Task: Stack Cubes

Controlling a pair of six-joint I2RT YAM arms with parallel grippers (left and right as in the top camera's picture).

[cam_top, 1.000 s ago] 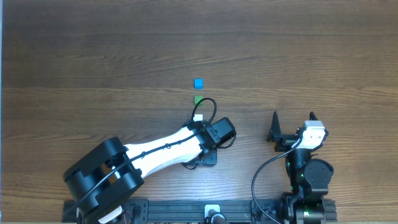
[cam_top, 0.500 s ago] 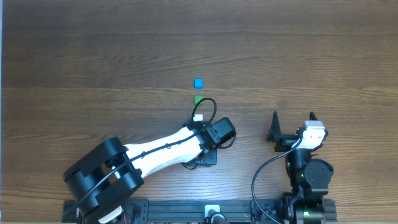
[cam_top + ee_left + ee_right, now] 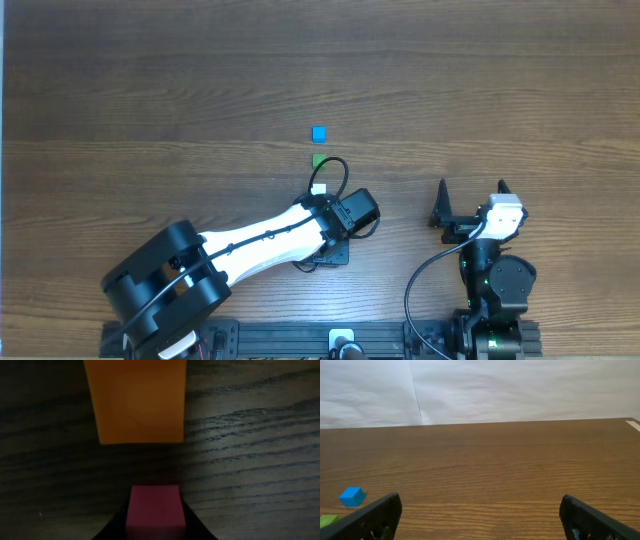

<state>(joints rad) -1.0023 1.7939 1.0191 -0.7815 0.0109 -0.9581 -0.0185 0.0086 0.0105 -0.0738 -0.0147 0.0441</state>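
A red cube [image 3: 154,510] sits between the dark fingers of my left gripper [image 3: 155,527], which is shut on it just above the wood. An orange cube [image 3: 135,400] lies on the table close ahead of it, a small gap apart. From above, the left arm's wrist [image 3: 345,213] covers both of these cubes. A green cube [image 3: 319,161] lies just beyond the wrist, and a blue cube [image 3: 319,134] a little farther up; the blue cube [image 3: 352,496] and green cube [image 3: 327,520] also appear from the right wrist. My right gripper [image 3: 470,196] stands open at the right, holding nothing.
The wooden table [image 3: 150,90] stretches bare on all sides of the cubes. A black cable [image 3: 335,170] loops off the left wrist near the green cube. A white backdrop [image 3: 520,390] stands behind the table's far edge.
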